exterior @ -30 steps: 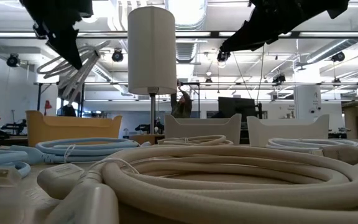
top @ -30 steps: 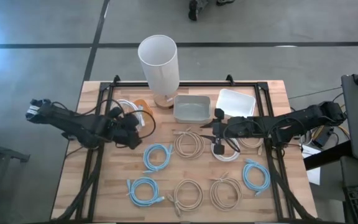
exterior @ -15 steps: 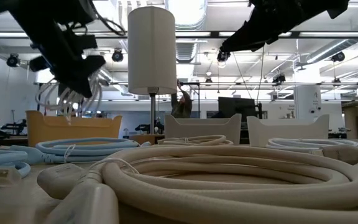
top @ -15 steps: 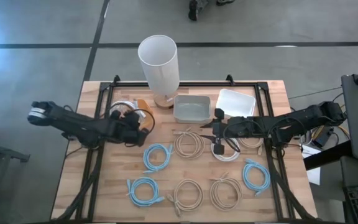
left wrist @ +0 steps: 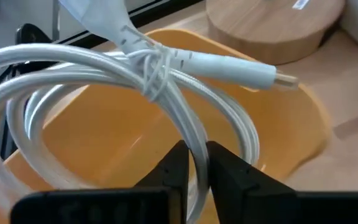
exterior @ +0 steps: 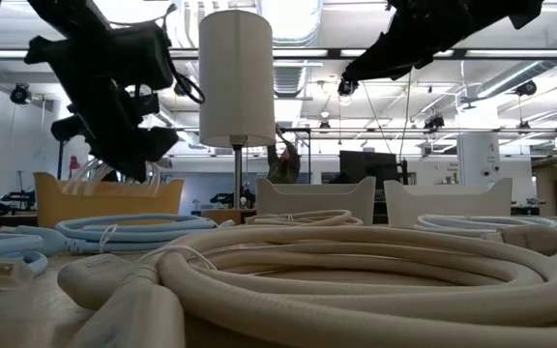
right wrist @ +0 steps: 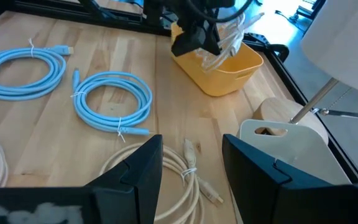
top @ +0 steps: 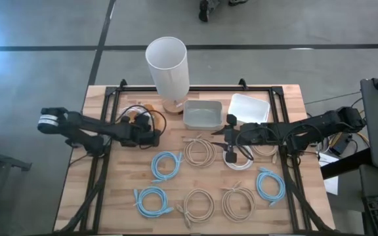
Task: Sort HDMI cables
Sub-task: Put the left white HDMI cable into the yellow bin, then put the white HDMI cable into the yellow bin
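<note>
My left gripper (top: 151, 136) is starting to open around a white HDMI cable coil (left wrist: 92, 68) above the orange tray (left wrist: 123, 130) at the table's far left. In the low view the coil (exterior: 93, 170) dips behind the tray's wall (exterior: 104, 198). My right gripper (top: 227, 139) hovers open near the table's middle, above a beige coil (right wrist: 178, 167) and touching nothing. Other coils lie flat on the table: light blue (top: 167, 164), beige (top: 199, 204) and white (top: 236, 160). My left gripper (left wrist: 194, 158) has several strands of the white coil between its two fingers, at the loop's part (left wrist: 188, 134) just below the tie wrap. The fingers slant down from above. The coil hangs from them, with its lower part inside the orange tray.
A tall white cylinder (top: 167, 65) stands on a round wooden base at the far edge beside the orange tray. A grey tray (top: 202, 115) and a white tray (top: 249, 107) sit to its right. Coils fill the near half of the table (top: 110, 196), whose left side is bare wood.
My left gripper has moved down, carrying the white coil from high in the air into the orange tray. It has begun to open around the coil. My right arm has kept still.
</note>
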You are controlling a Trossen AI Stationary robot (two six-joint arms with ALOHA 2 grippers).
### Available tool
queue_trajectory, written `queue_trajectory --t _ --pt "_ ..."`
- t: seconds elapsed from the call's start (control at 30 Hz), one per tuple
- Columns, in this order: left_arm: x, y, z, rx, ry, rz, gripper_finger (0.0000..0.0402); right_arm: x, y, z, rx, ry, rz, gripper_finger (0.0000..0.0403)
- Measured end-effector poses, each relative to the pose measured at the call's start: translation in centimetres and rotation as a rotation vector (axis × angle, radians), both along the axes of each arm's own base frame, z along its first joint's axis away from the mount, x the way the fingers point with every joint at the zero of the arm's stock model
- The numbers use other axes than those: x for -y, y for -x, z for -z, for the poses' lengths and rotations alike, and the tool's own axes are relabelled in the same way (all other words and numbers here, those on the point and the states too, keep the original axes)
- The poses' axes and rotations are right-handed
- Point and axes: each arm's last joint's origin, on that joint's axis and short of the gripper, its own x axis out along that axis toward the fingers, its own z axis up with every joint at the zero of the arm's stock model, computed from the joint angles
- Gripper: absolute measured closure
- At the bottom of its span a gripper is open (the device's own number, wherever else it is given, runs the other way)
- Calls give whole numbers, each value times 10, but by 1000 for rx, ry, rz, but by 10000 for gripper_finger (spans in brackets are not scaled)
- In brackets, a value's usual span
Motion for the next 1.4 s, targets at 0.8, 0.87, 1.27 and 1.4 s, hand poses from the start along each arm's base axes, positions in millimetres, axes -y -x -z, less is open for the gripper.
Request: queue_trajectory --t 0.8,0.87,1.27,1.4 --pt "0 -29 -64 -59 -95 286 277 0 0 1 -4 -23 11 239" --pt "2 -31 -69 -60 -64 351 277 0 0 1 -4 -24 11 239" --pt "19 -41 -54 31 106 666 278 0 5 8 -74 -139 79 239" --pt "22 -45 -46 111 100 736 278 1 5 10 -76 -208 121 239"
